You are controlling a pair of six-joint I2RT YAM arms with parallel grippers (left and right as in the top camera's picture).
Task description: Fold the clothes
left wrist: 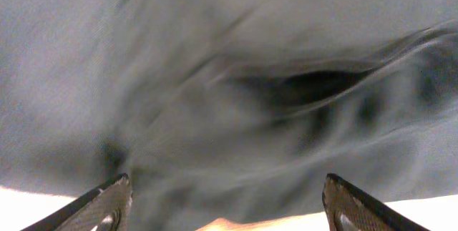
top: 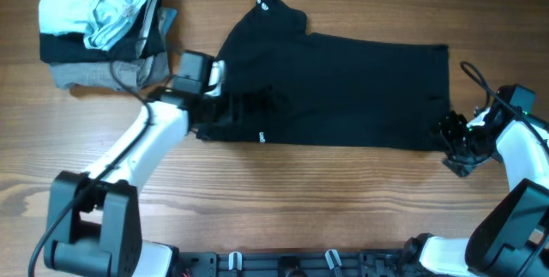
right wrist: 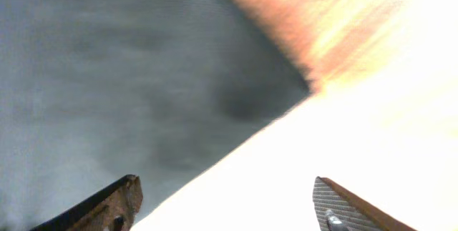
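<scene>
A black garment [top: 343, 88] lies spread flat across the middle of the wooden table, with a small white label near its lower left edge. My left gripper [top: 225, 110] is at the garment's left end, over bunched cloth; in the left wrist view its fingers [left wrist: 227, 206] are wide apart with wrinkled dark fabric [left wrist: 236, 95] close under them. My right gripper [top: 452, 140] is at the garment's lower right corner; in the right wrist view its fingers [right wrist: 225, 206] are open over the cloth's edge [right wrist: 129, 81] and bare table.
A pile of folded clothes [top: 103, 28], light blue on top of black and grey, sits at the table's back left corner. Bare wooden table [top: 343, 200] runs along the front, and a cable loops near the right arm [top: 523, 148].
</scene>
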